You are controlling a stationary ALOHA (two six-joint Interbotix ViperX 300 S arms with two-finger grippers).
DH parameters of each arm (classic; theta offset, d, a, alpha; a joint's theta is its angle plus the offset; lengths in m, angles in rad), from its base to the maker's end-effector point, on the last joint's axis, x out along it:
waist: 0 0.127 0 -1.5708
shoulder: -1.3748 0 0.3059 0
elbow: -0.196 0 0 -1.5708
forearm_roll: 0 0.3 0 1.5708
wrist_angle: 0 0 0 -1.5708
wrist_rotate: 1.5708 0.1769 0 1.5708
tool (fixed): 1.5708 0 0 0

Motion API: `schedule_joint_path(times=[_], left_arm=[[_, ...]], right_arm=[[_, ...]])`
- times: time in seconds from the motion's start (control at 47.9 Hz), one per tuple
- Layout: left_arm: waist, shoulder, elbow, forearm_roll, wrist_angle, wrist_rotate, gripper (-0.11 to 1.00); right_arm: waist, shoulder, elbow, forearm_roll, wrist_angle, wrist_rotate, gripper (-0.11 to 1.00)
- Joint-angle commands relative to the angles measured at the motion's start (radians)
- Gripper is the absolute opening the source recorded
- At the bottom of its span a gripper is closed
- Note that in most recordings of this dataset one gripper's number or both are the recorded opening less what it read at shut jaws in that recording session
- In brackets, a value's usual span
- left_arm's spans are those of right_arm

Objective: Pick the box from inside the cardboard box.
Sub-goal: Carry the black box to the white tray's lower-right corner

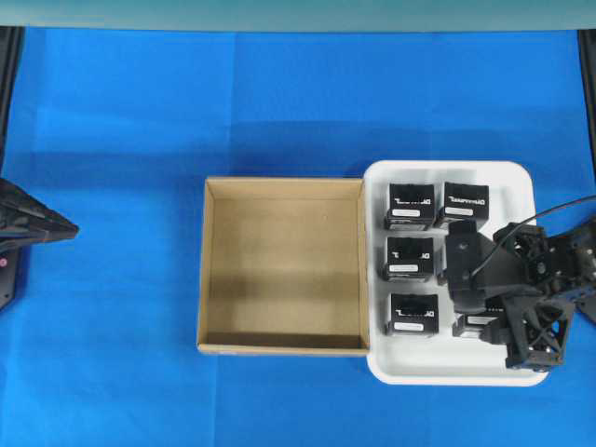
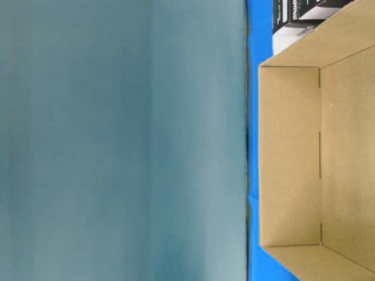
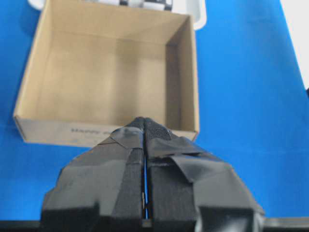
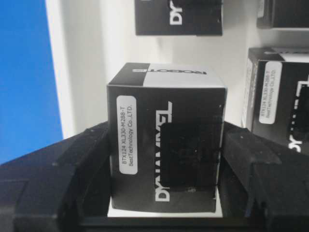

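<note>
Clamping a black box [image 4: 166, 145] between its fingers, the right gripper [image 4: 164, 164] sits over the white tray [image 1: 521, 177]; cardboard box [image 1: 214, 270] empty, left gripper [image 3: 145, 130] pinched closed, idle.

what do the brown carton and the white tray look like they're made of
Carton: seemingly corrugated cardboard, matte brown, with folded corner seams and flat thin walls. Tray: probably moulded plastic, smooth white with rounded corners and a raised rim; hard to say for sure.

the right gripper [image 4: 166, 159] sits clamped around a box [image 4: 166, 140] over the white tray [image 1: 521, 182], while the left gripper [image 3: 145, 126], jaws pressed together, hangs beside the cardboard box [image 3: 104, 130].
</note>
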Motion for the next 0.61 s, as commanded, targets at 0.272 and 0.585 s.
schedule_joint_path(times=[0.272, 0.585], left_arm=[[-0.002, 0.015, -0.026, 0.003, -0.021, -0.002, -0.05], [-0.002, 0.029, -0.028, 0.003, -0.021, -0.002, -0.05]], right_arm=[[0.017, 0.106, 0.017, 0.002, -0.106, 0.002, 0.60], [0.021, 0.184, 0.020, -0.005, -0.150, 0.003, 0.60]])
